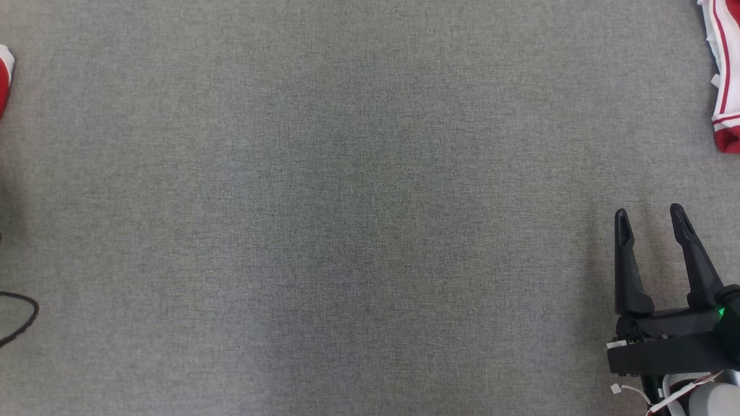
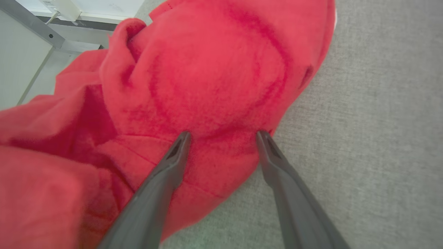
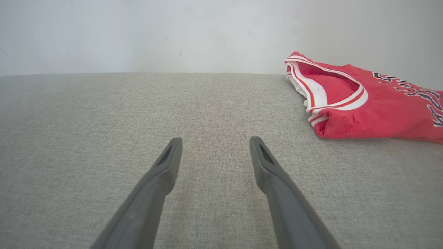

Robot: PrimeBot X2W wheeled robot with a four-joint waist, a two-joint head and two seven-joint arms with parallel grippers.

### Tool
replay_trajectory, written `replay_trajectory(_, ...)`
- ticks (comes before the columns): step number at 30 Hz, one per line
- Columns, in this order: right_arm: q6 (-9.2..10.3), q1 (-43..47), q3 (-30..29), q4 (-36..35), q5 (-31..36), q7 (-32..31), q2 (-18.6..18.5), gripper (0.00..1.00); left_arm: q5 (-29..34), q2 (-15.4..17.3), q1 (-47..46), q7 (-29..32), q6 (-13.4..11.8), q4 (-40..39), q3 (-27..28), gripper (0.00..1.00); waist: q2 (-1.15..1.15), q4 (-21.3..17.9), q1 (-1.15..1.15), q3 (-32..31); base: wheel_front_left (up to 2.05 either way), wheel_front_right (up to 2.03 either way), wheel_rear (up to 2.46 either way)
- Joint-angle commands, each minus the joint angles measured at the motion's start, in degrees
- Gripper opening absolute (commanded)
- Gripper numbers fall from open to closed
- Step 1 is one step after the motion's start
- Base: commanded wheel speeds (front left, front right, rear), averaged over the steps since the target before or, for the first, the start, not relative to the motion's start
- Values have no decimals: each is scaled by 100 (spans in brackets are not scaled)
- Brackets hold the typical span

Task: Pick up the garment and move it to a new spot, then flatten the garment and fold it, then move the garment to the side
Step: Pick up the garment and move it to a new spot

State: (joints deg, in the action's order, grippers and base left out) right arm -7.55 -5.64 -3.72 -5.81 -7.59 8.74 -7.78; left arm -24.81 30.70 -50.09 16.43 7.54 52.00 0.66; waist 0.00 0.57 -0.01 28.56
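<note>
A crumpled red garment point(image 2: 207, 76) lies in a heap on the grey cloth surface point(image 2: 373, 131) in the left wrist view. My left gripper point(image 2: 223, 133) is open right over the heap's near edge, its two fingertips spread across the red fabric, not closed on it. In the head view a sliver of this red garment point(image 1: 3, 78) peeks in at the left edge. My right gripper point(image 1: 648, 211) is open at the lower right above the bare grey cloth, and in its own view the right gripper point(image 3: 215, 139) holds nothing.
A red jersey with white trim point(image 3: 367, 103) lies to the right of my right gripper, and the jersey point(image 1: 725, 75) shows at the head view's top right edge. A black cable point(image 1: 26, 318) loops in at the lower left. A metal frame point(image 2: 34, 26) stands beyond the heap.
</note>
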Motion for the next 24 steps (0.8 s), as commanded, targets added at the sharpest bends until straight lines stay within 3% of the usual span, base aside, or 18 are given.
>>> replay_trajectory(1, 14, 23, -6, -22, 18, 0, -1, 100, -26, -19, 10, 63, -15, 105, -17, 88, 0, 2, 1, 2, 0, 0, 0)
replay_trajectory(2, 14, 24, -2, -32, 16, 0, 3, 100, -35, -8, -11, 92, -16, 160, -31, 40, 0, 0, 1, 4, 0, 0, 0)
replay_trajectory(3, 14, 21, 3, -38, 19, -7, 4, 100, -4, 18, -41, 64, -28, 195, -53, 0, 0, -2, 1, 6, 0, 0, 0)
replay_trajectory(18, 14, 74, 125, 522, -134, 241, 111, 100, 563, 130, -546, -2385, -53, -423, -471, 0, 0, 25, 1, -820, 0, 0, 0)
replay_trajectory(24, 14, 129, 225, 900, -238, 403, 200, 100, 733, 29, -784, -2614, -25, -1052, -860, 0, 0, -127, 1, -1267, 0, 0, 0)
